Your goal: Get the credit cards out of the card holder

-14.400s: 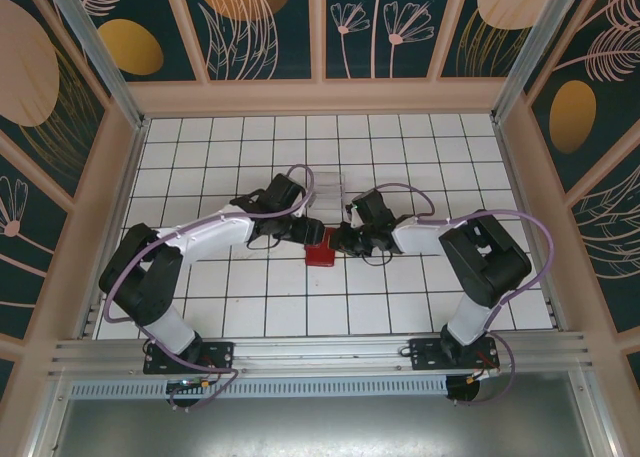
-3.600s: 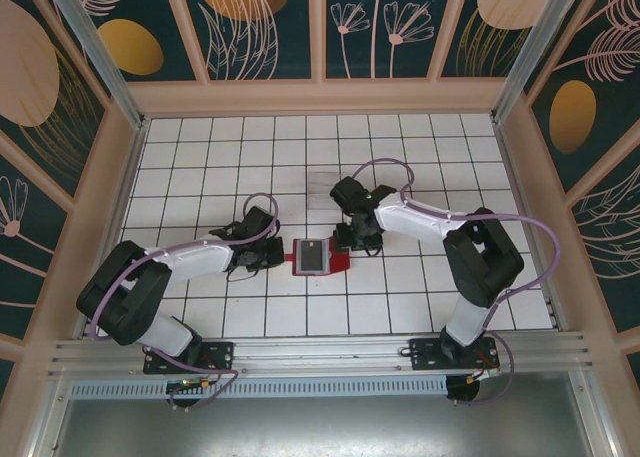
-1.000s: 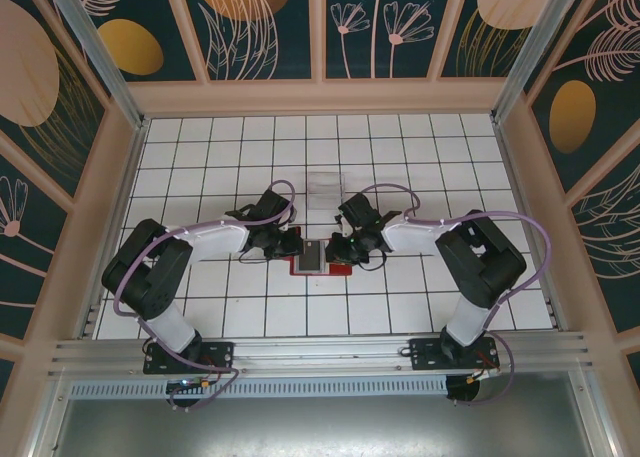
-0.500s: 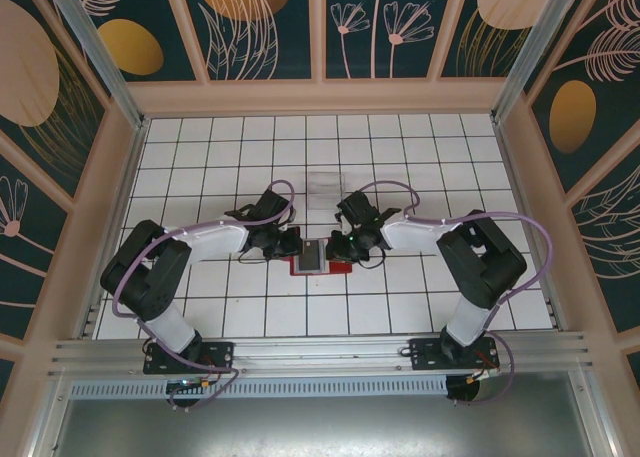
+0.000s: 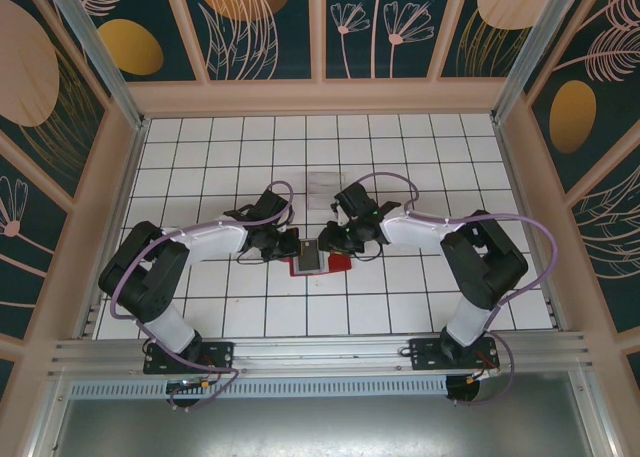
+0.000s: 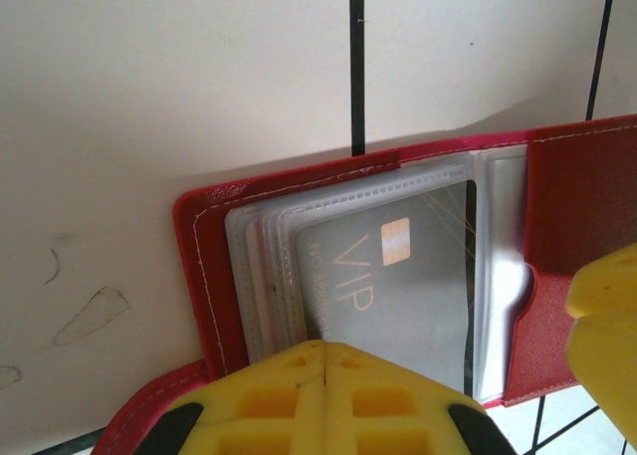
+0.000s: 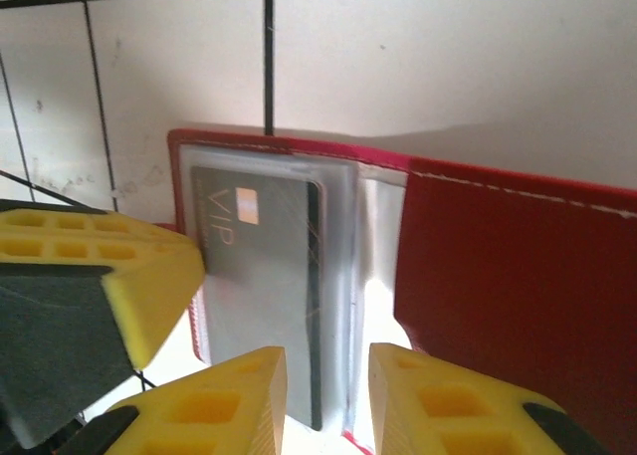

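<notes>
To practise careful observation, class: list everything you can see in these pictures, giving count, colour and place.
table: one, white tiles with black lines, under everything
tray: one, clear, just behind the holder
holder: one, red, lying open mid-table between the grippers
sleeves: several, greyish see-through, stacked inside the holder
card: one seen, dark grey, marked VIP, in the top sleeve
arms: two, white and black, reaching in from the near edge
left gripper: one, yellow fingers, shut at the holder's edge
right gripper: one, yellow fingers, slightly open over the card's edge
</notes>
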Robot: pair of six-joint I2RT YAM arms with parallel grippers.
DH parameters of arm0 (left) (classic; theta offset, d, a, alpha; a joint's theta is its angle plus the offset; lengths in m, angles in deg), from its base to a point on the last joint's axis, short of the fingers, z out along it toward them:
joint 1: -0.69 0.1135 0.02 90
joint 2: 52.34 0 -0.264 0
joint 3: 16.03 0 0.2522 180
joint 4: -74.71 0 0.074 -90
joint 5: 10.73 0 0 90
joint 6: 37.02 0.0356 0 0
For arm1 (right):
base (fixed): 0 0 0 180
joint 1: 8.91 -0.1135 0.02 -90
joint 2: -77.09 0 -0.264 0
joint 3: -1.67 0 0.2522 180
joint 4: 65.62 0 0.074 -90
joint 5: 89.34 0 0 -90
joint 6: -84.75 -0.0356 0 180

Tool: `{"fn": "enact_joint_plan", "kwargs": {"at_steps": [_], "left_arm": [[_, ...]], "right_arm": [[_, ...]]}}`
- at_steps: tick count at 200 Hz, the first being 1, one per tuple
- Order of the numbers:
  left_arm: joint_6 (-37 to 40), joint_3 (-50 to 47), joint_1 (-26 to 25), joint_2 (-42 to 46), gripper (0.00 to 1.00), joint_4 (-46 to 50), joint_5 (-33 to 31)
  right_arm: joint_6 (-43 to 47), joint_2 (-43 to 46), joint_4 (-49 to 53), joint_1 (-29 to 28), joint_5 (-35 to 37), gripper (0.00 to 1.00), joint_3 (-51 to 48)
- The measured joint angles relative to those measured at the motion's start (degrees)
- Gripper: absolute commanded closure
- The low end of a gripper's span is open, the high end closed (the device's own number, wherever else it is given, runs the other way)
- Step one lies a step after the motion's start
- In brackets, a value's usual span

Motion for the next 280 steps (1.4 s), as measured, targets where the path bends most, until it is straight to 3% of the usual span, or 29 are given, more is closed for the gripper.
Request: {"fn": "enact_joint_plan", "kwargs": {"at_steps": [280], "left_arm": [[0.0,0.0,0.0,-0.1,0.95,-0.1,0.1]], "right_arm": [[0.0,-6.4,-3.0,-1.5,-4.5,0.74,3.2]]}}
